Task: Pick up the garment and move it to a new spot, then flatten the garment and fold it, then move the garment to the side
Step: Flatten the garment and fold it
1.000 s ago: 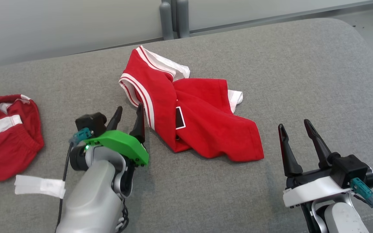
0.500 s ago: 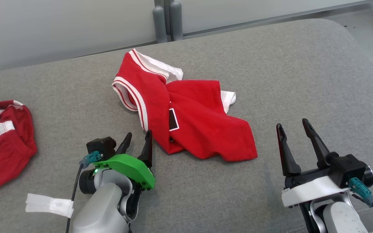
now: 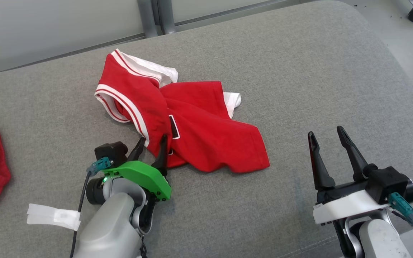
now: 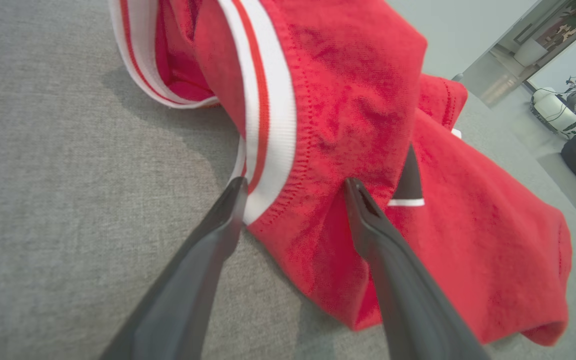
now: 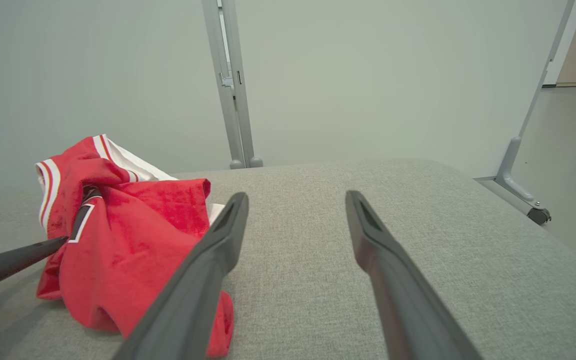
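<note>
red garment (image 3: 206, 139) lies crumpled mid grey pad (image 3: 317, 71). l gripper (image 3: 152, 140) at its near-left striped hem (image 4: 268, 150): jaws wide open, fingers (image 4: 203, 260) either side of hem edge, not clamped. r gripper (image 3: 326, 132): jaws wide, holding nothing, well apart on garment's right.

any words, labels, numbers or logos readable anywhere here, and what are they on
No text in these pictures can be read.
Black patch with a white edge on the red garment: no letters or numbers show on it.
White tag at the lower left of the head view: faint marks, too blurred to read.
</note>
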Robot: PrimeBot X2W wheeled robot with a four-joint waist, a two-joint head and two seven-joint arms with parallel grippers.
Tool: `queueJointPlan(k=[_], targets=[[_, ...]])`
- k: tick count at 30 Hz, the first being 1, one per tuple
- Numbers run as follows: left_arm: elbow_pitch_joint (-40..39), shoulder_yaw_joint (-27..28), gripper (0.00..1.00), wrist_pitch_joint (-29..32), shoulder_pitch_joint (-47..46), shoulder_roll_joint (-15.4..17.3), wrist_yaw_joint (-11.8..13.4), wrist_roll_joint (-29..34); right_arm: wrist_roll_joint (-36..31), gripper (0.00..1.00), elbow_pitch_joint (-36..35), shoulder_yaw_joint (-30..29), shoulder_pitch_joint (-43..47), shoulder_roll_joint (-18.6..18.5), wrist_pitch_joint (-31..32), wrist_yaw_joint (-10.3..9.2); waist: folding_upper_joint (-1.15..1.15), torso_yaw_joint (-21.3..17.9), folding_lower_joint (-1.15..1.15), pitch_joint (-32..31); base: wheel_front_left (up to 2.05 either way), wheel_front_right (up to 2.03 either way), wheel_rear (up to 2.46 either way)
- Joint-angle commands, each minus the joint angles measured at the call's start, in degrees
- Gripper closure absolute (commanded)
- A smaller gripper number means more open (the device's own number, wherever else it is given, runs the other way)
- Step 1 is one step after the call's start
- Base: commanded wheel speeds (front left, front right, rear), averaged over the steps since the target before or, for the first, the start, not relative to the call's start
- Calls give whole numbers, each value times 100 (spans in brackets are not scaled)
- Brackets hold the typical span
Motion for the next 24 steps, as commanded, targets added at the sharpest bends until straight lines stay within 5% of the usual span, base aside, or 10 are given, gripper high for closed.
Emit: queueJointPlan(k=[1,2,3,24], targets=[[-77,0,67,-17,-88,22,-46,34,-18,0,-5,-21,-27,-19,-18,3,62,5,0,8,0,0,0],[-126,1,91,-17,-82,23,-61,19,-17,0,-7,-38,-22,-19,-18,3,62,25,0,3,0,0,0],[-198,15,100,-17,-93,23,-53,49,-19,0,-8,-55,-13,-19,-18,3,62,51,0,0,0,0,0],[-2414,553,100,-10,1,199,464,1598,62,0,1,-125,159,-20,-18,3,62,679,0,-358,0,0,0]])
